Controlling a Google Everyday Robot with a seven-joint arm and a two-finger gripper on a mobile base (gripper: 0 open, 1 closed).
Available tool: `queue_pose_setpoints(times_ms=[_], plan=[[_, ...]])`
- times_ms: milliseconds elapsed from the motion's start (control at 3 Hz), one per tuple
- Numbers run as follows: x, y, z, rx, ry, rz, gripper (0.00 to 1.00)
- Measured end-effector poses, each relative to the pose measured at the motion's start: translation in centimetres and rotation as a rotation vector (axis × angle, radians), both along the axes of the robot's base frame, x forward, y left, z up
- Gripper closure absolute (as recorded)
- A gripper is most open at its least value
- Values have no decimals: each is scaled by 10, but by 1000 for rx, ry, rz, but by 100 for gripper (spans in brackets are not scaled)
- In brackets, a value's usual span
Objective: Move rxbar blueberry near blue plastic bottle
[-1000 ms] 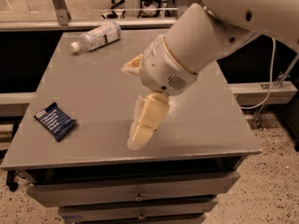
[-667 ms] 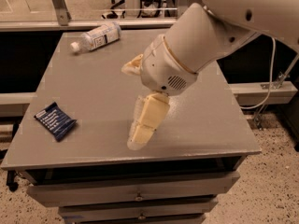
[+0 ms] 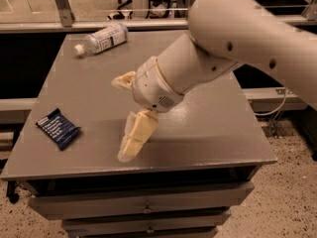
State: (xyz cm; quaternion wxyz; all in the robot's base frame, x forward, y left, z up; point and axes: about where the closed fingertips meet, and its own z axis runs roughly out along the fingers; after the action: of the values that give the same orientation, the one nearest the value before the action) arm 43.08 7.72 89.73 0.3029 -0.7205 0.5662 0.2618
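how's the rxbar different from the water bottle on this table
The rxbar blueberry is a flat dark navy wrapper; the blue plastic bottle is clear, rounded and white-capped. The bar sits near the front-left edge of the table; the bottle lies at its far edge. The bar is shorter than the bottle. Both lie on the tabletop, apart from the tool, which hangs over the front middle.

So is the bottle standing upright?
No, the blue plastic bottle lies on its side far back on the table; the hand hovers near its front.
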Motion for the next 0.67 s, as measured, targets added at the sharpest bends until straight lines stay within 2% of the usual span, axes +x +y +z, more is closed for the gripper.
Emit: queue_pose_setpoints(times_ms=[667], plan=[[29,82,-35,182,36,90,0]])
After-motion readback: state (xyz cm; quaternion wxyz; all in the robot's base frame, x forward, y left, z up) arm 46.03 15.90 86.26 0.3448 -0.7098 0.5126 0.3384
